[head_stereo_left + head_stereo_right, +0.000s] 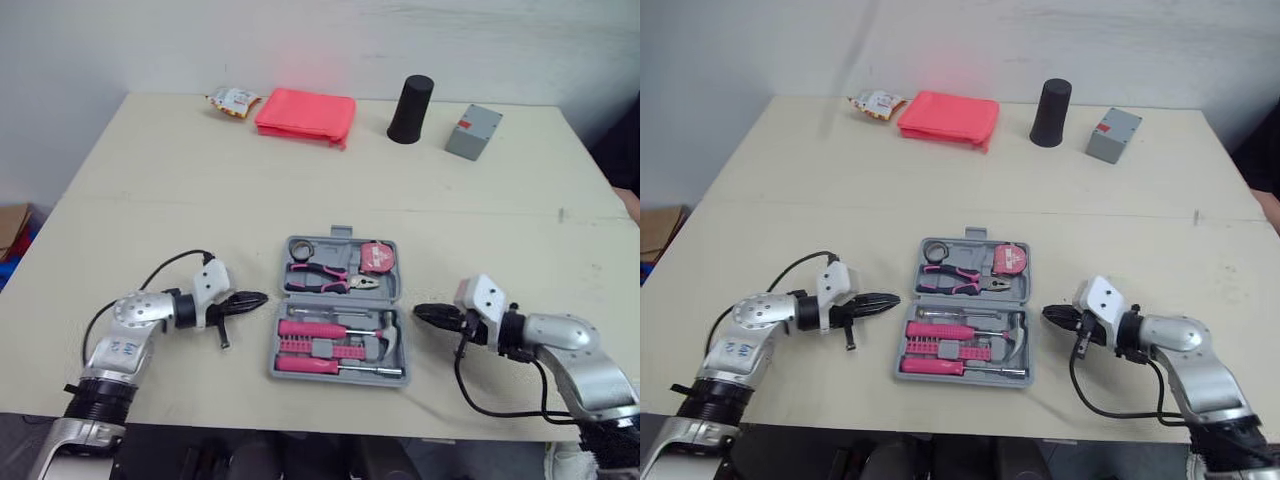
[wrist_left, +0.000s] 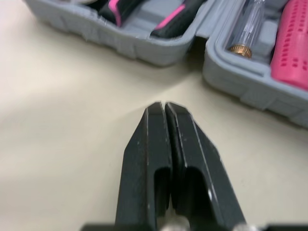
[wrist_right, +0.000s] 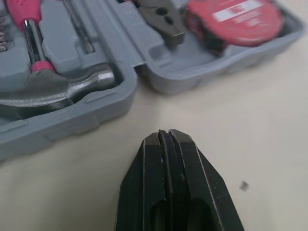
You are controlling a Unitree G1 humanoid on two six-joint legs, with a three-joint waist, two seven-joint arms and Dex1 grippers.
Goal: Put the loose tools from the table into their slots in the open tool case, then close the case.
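Observation:
The grey tool case [image 1: 335, 378] lies open at the table's front centre. Its far half holds pink-handled pliers [image 1: 325, 277] and a red tape measure [image 1: 377, 257]. The near half holds a hammer [image 1: 390, 338], a pink screwdriver [image 1: 315, 328] and a bit rack. My left gripper [image 1: 255, 298] is shut and empty, its tips just left of the case near the hinge line. My right gripper [image 1: 420, 313] is shut and empty, just right of the case beside the hammer head [image 3: 62, 89].
Along the far edge of the table are a snack packet [image 1: 232, 101], a pink pouch [image 1: 305, 115], a black cylinder [image 1: 410, 108] and a grey box [image 1: 473, 131]. The case sits close to the table's front edge.

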